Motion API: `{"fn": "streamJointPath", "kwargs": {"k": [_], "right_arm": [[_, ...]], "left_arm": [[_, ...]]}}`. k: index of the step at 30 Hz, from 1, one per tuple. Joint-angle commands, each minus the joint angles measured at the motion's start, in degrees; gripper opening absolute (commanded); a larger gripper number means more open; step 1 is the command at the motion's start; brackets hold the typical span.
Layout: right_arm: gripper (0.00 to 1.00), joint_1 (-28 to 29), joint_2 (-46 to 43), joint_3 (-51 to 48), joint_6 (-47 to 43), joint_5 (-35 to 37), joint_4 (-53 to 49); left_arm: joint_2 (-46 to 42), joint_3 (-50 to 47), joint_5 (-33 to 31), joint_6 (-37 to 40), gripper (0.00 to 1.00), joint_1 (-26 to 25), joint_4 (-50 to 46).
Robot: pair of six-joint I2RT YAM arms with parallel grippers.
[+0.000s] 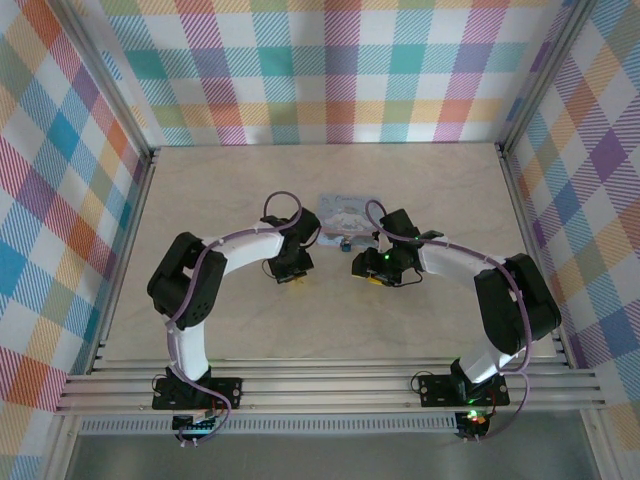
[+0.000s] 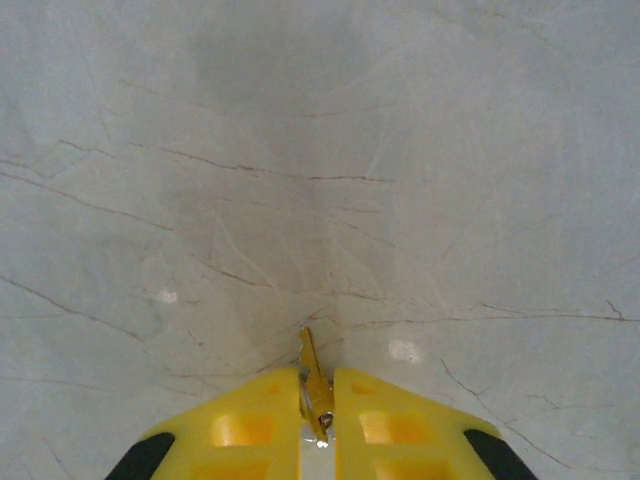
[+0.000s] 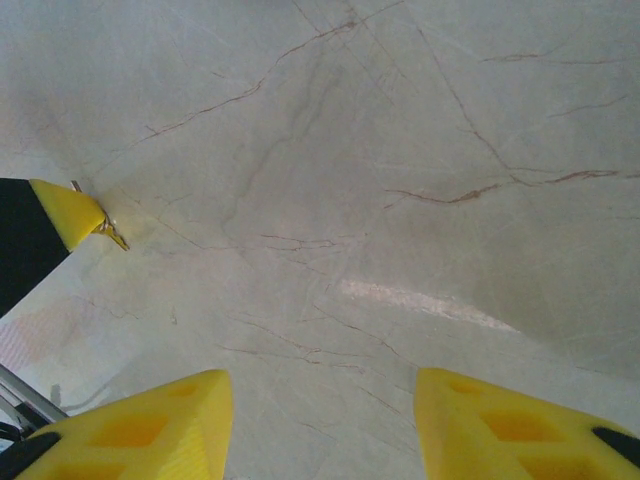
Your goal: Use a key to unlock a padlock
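The left gripper (image 2: pixel 318 386) has its yellow fingers pressed almost together on a small brass-coloured key (image 2: pixel 309 356), pinching it so that the thin blade sticks out past the fingertips and points ahead over the pale, veined table (image 2: pixel 300 150), with the tip low over the surface; whether it touches cannot be told. From the right wrist camera, one yellow finger of that same left gripper (image 3: pixel 64 212) comes in at the left edge with the key (image 3: pixel 112 233) jutting from its tip, close to the tabletop. The right gripper (image 3: pixel 320 388) stands with its jaws moderately apart and nothing between them but bare table. In the overhead view the two arms curve inward from their bases so that the left gripper (image 1: pixel 292 278) and the right gripper (image 1: pixel 372 274) face each other near the middle of the table (image 1: pixel 220 190), apart, with a gap between them. The padlock (image 1: pixel 345 244), a tiny blue speck, lies on the table just beyond that gap, nearer the right gripper, touched by neither, and just in front of a pale blue picture card (image 1: pixel 345 211); it is too small here to tell how its shackle stands
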Motion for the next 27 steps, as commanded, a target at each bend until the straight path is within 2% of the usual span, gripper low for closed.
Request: {"fn": "streamJointPath", "kwargs": {"k": [1,2,6,12,17,21,27], "right_arm": [[0.51,0.3,-0.2,-0.4,1.6,-1.3,1.5],[0.51,0.3,-0.6,-0.6,2.0,-1.4,1.8],[0.51,0.0,-2.3,-0.6,3.8,-1.4,1.9],[0.50,-2.6,-9.0,0.6,7.3,-3.3,2.0],[0.46,-3.4,-13.9,3.6,8.1,-7.9,3.5],[0.44,-3.5,-16.1,6.1,8.7,-14.2,7.4],[0.39,-3.4,-17.5,9.4,9.4,-23.2,13.3]], "left_arm": [[-0.2,-3.0,0.2,2.1,0.03,0.4,1.7],[-0.7,-3.5,0.2,3.0,0.00,0.4,2.2],[-3.3,-4.7,0.6,8.8,0.00,0.4,4.7],[-12.5,-6.7,4.4,23.6,0.00,0.4,9.5],[-24.8,-10.0,13.9,37.2,0.00,0.7,16.0],[-32.6,-10.7,25.2,47.1,0.00,1.9,18.3],[-34.9,-6.0,37.6,53.3,0.00,4.9,14.3]]}}
